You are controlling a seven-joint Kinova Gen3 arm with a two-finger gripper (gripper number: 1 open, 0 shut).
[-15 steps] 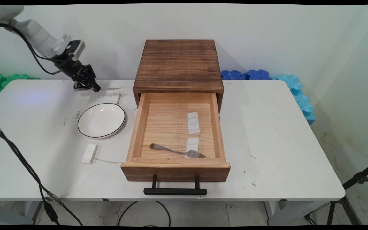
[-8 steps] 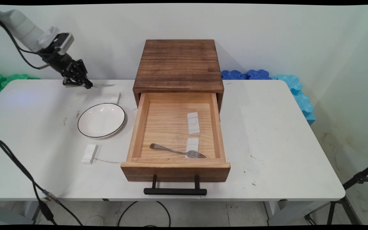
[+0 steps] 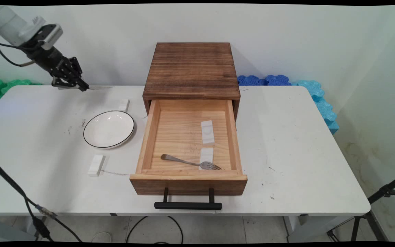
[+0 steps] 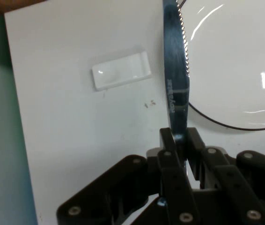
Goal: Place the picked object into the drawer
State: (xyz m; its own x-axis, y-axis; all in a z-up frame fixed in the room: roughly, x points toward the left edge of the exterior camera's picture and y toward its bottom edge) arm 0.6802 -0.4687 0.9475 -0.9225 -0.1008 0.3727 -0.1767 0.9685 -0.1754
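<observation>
**Knife held above the table's far left corner**

1. Knife: you have it clamped in the gripper, lifted clear of the table. In the main view its long axis runs nearly level, blade pointing right toward the cabinet, handle end sticking out to the left behind the fingers. In the hand view the blade shows its broad flat face and runs straight away from the fingers, its serrated edge facing the plate.

2. Gripper: your fingers are closed tight on the blade's near end, with no gap showing beside the metal. The hand slants down and to the right from the upper left of the main view, the white arm behind it, black cables hanging off.

3. Plate: white with a dark rim, flat on the table, nearer the camera than the knife and to its right.

4. White block: on the table between plate and cabinet, near the plate's far rim. It also shows in the hand view, left of the blade.

5. Second white block: near side of the plate, well apart from the gripper.

6. Drawer: pulled open from the cabinet, black handle at the front. Inside lie a fork, tines to the right, and two white blocks in line along the right side; the fork's tines rest over the nearer one.
</observation>
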